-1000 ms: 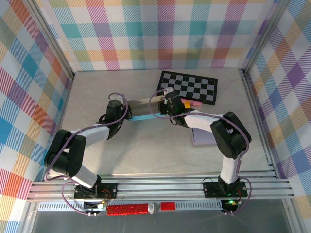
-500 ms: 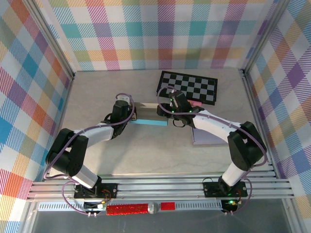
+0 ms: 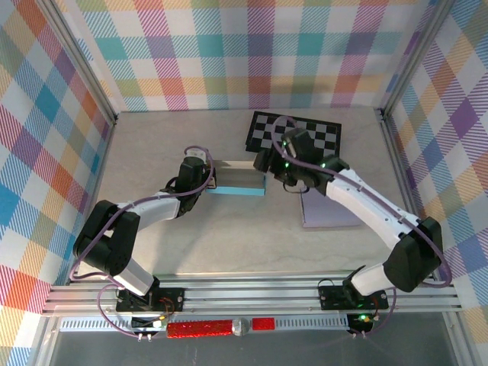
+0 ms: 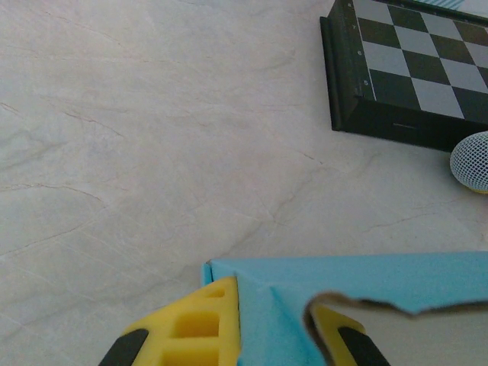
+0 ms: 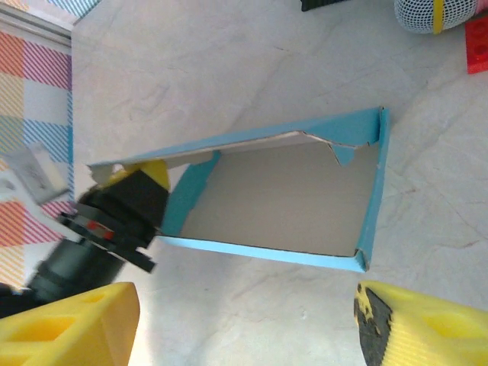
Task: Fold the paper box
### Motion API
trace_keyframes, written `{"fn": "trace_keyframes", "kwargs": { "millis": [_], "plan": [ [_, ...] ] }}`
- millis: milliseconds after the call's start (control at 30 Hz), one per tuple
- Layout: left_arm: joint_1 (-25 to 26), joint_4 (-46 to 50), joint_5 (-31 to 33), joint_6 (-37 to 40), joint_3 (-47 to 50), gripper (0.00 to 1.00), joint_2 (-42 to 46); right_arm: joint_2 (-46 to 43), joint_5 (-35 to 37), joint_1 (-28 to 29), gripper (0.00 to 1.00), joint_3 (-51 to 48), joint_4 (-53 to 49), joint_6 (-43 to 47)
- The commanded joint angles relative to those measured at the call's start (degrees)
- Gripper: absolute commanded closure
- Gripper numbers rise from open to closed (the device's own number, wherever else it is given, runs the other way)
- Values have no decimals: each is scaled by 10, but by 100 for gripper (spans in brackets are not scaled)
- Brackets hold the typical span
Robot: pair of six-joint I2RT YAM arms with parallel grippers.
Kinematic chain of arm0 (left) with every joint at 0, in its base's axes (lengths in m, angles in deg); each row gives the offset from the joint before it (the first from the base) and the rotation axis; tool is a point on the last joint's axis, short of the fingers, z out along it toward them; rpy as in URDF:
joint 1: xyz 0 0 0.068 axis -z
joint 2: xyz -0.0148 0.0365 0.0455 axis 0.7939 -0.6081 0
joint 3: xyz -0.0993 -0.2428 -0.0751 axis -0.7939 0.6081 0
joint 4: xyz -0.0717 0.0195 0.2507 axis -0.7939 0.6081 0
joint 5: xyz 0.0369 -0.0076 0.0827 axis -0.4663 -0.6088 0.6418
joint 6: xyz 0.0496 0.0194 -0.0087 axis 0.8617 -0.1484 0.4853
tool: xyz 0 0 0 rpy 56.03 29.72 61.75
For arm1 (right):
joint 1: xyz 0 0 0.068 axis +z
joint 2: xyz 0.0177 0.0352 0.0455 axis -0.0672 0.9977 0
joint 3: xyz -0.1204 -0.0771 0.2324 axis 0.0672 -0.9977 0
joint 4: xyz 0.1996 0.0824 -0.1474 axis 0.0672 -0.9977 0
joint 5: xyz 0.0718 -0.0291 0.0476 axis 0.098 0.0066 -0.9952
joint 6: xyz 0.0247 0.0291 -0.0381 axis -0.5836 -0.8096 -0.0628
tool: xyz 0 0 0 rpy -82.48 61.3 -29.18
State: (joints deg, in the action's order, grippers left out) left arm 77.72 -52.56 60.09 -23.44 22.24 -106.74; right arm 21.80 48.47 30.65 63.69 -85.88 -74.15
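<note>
The paper box (image 3: 238,181) is a shallow light-blue tray with a grey cardboard inside (image 5: 282,198), lying at mid-table. My left gripper (image 3: 206,177) is shut on its left end wall. In the left wrist view the blue wall (image 4: 366,282) passes between the yellow fingers (image 4: 183,332) of that gripper (image 4: 263,335). My right gripper (image 3: 265,162) hovers above the box's right end, open and holding nothing. Its yellow fingertips (image 5: 427,328) stand wide apart, with the box under the right gripper (image 5: 244,328). A torn flap edge shows along the box's far wall.
A black-and-white chessboard (image 3: 297,137) lies behind the box, its edge close (image 4: 412,69). A white mesh ball (image 5: 435,15) and a red brick (image 5: 476,42) sit beside it. A lavender pad (image 3: 328,213) lies to the right. Plaid walls enclose the table.
My right gripper has opened, let go of the box's right end and lifted back to the right. The left gripper stays shut on the left end; the box shifted slightly right.
</note>
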Motion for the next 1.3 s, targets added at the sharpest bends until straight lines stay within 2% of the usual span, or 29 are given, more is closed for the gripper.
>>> {"fn": "trace_keyframes", "kwargs": {
  "millis": [0, 100, 267, 367, 500, 700, 967, 1267],
  "plan": [
    [11, 39, 0, 11, -1, 98, -13, 64, -74, -56, 27, 90, -128, -63],
    [16, 38, 2, 10, 2, 97, -12, 122, -126, -78, 33, 159, -190, -118],
    [28, 40, 14, 11, 6, 97, -15, 156, -180, -87, 44, 189, -162, -253],
    [33, 41, 22, 11, 7, 97, -16, 156, -179, -77, 45, 185, -152, -355],
    [40, 42, 30, 11, 6, 97, -20, 147, -143, -56, 46, 148, -64, -447],
    [45, 47, 41, 11, 6, 97, -20, 199, -178, -48, 54, 171, -48, -490],
    [49, 50, 48, 9, 5, 97, -18, 201, -168, -40, 58, 145, -46, -514],
    [53, 50, 54, 7, 5, 97, -19, 223, -161, -40, 74, 137, -25, -518]
  ]
}}
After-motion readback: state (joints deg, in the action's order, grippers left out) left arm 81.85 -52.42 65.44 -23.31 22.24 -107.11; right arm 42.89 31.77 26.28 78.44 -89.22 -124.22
